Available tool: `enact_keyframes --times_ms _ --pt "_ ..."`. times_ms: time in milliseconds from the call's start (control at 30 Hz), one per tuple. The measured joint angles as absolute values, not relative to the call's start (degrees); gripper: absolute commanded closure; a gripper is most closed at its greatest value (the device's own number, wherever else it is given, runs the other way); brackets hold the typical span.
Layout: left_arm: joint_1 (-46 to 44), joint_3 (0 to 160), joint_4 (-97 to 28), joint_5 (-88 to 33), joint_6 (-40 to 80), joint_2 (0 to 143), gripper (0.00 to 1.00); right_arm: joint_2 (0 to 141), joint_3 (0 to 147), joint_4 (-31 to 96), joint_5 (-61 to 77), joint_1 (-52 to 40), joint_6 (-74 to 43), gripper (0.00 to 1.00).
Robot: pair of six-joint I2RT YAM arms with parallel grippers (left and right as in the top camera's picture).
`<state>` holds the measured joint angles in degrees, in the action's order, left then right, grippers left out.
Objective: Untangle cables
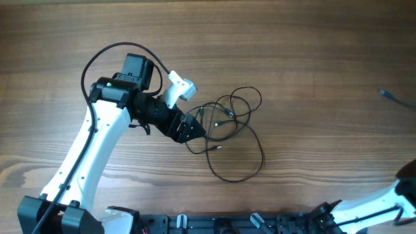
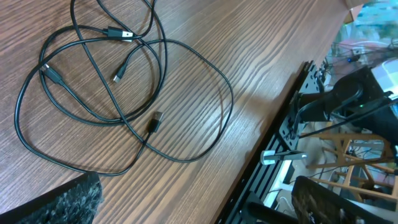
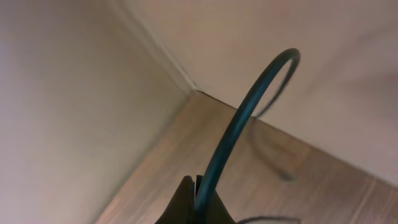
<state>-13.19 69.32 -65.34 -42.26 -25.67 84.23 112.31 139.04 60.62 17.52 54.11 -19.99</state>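
A tangle of thin dark cables lies in loose overlapping loops at the table's middle, with small connector tips showing. In the left wrist view the cables fill the upper left. My left gripper is at the tangle's left edge, open and empty; its fingers frame bare wood below the loops. My right gripper is shut on a dark teal cable that arcs upward from the jaws. That cable's end hangs over the far right of the table.
The right arm is at the bottom right corner, its gripper out of the overhead view. A black rail runs along the table's front edge. Past that edge the left wrist view shows stands and gear.
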Motion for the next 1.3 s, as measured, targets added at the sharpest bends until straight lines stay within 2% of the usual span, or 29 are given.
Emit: enact_keyframes --times_ms 100,133,167,200,233,267,433,633,767,867,967,1067,1167,1300 --pt "-13.2 69.3 -65.3 -42.3 -24.8 84.2 0.0 117.6 139.0 67.0 14.0 57.8 -26.0 0.96" --pt "-13.2 69.3 -65.4 -42.3 -24.5 84.2 0.0 119.3 139.0 69.0 13.1 58.8 -27.6 0.85" --pt "-13.2 69.3 -65.4 -42.3 -24.3 84.2 0.0 120.8 138.9 70.4 12.7 59.8 -28.7 0.69" --pt "-13.2 69.3 -65.5 -42.3 -24.1 84.2 0.0 121.9 138.9 71.6 12.4 60.5 -29.3 0.46" --pt "-13.2 69.3 -65.5 -42.3 -23.6 84.2 0.0 123.0 138.9 72.8 12.1 61.1 -30.6 0.06" --pt "-13.2 69.3 -65.5 -42.3 -23.2 84.2 0.0 125.4 138.9 74.7 11.5 62.2 -31.6 0.0" --pt "-13.2 69.3 -65.5 -42.3 -21.9 84.2 0.0 131.9 138.8 84.8 10.9 62.5 -37.5 0.01" --pt "-13.2 69.3 -65.5 -42.3 -21.4 84.2 0.0 132.3 138.8 91.3 13.7 61.2 -40.5 0.0" --pt "-13.2 69.3 -64.9 -42.2 -21.3 84.2 0.0 132.3 138.8 92.0 22.1 57.3 -28.9 0.0" --pt "-13.2 69.3 -61.7 -38.9 -18.3 84.2 0.0 132.3 138.8 92.1 28.4 50.3 -14.8 0.0" --pt "-13.3 69.3 -56.1 -30.1 -10.6 84.2 0.0 132.3 138.8 92.1 32.6 44.0 -6.6 0.0" --pt "-13.2 69.3 -51.7 -18.6 -0.2 84.2 0.0 132.3 138.8 92.1 36.2 33.1 1.7 0.0" --pt "-12.2 69.3 -49.7 -13.4 7.5 84.2 0.0 132.3 138.8 92.1 34.9 23.1 4.6 0.0" --pt "-6.3 69.3 -50.5 -10.2 15.8 83.7 0.0 132.3 138.2 92.0 25.7 9.1 5.8 0.0"
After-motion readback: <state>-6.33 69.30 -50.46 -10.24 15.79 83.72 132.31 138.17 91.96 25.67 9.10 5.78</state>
